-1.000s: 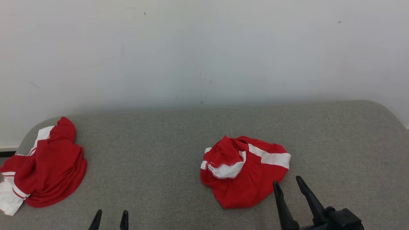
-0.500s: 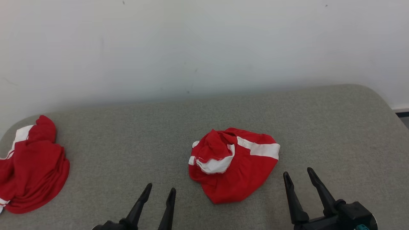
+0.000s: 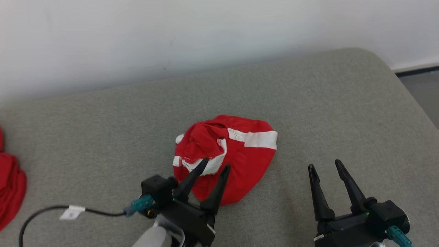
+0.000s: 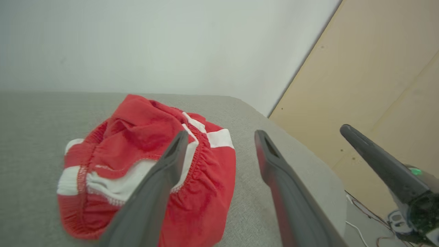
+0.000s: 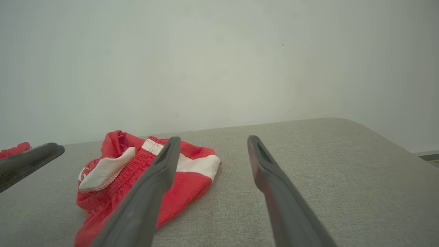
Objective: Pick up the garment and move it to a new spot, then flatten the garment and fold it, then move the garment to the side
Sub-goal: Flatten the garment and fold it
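The garment [image 3: 240,151] is a crumpled red piece with white bands, lying in a heap mid-surface on the grey cushion [image 3: 343,103]. My left gripper [image 3: 216,164] is open, and its fingertips overlap the heap's near-left edge in the head view. In the left wrist view the garment [image 4: 137,137] lies ahead and to the left of the spread left gripper [image 4: 221,133], with nothing clamped between the fingers. My right gripper [image 3: 325,164] stands open over bare cushion to the garment's right. From the right wrist, the garment [image 5: 116,164] lies left of the open right gripper [image 5: 212,139].
A second red garment [image 3: 10,185] pokes in at the left edge. A black cable with a white tag [image 3: 70,212] trails from the left wrist. The white wall [image 3: 205,34] backs the cushion, dark floor [image 3: 422,92] lies past its right end, and a tan panel [image 4: 377,68] stands beyond.
The head camera has tilted down and turned right, shifting the whole picture. My left arm has come forward to the garment's near edge. The right gripper has moved a shorter way, both open.
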